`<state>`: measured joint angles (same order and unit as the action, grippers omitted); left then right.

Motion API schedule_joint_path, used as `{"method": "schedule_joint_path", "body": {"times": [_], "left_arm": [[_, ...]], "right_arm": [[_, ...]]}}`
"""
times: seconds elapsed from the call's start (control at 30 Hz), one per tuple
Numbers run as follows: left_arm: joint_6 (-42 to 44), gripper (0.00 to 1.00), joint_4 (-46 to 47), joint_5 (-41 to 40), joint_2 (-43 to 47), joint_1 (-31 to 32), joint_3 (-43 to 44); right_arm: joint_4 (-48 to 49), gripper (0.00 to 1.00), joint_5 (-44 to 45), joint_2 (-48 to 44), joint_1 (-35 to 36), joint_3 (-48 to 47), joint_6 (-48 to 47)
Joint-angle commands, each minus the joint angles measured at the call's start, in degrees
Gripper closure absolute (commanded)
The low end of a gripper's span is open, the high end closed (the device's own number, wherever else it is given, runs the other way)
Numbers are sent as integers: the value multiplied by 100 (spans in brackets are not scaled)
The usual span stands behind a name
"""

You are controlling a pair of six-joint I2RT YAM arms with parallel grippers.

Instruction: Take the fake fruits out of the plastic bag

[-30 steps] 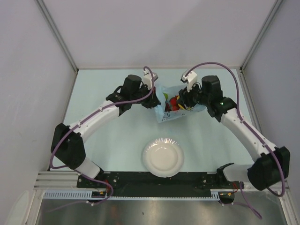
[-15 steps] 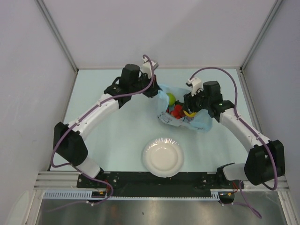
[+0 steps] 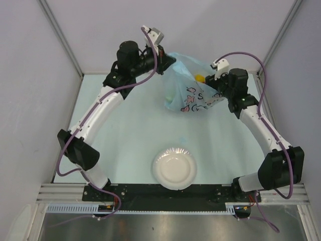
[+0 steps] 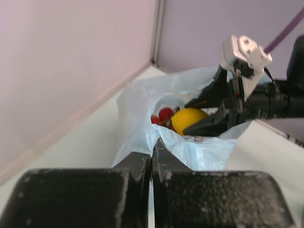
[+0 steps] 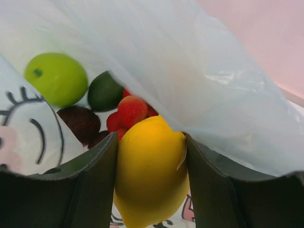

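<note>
Inside the plastic bag [image 3: 188,95], right jaws clamp the lemon [image 5: 149,175] (film overhead, green apple [image 5: 56,78] behind); left jaws pinch the rim.

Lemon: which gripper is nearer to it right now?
Right. The right gripper has the lemon clamped between its fingers; the left gripper is shut on the rim of the bag, across the opening from the lemon.
</note>
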<state>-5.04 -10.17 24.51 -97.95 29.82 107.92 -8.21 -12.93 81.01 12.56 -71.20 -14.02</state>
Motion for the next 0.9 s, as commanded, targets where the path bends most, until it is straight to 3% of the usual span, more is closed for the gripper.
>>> {"method": "schedule_joint_path", "body": {"times": [0.0,0.17,0.33,0.37,0.5,0.63,0.77,0.87], "left_arm": [[143,100,16,484,487,41,-1154],[916,100,-844,519,593,252,-2106],[1224,100,-986,572,918,489,-3179],[1251,100,-1021,563,953,533,-3294],[1321,100,-1302,379,936,744,-3549],[1251,100,-1522,151,927,762,-3664],[1251,100,-1584,27,1321,762,-4102],[1251,100,-1628,184,1489,762,-4445]], "right_arm": [[-6,82,-69,-393,1,588,-4],[38,80,-96,-551,124,1590,31],[-5,75,-122,-683,133,2259,-153],[-23,72,-131,-727,116,2338,-162],[-146,36,-61,-990,28,2549,-13],[-277,24,36,-1429,-16,2558,145],[-874,23,159,-1860,141,2470,76],[-1253,33,106,-2036,291,2680,-249]]}}
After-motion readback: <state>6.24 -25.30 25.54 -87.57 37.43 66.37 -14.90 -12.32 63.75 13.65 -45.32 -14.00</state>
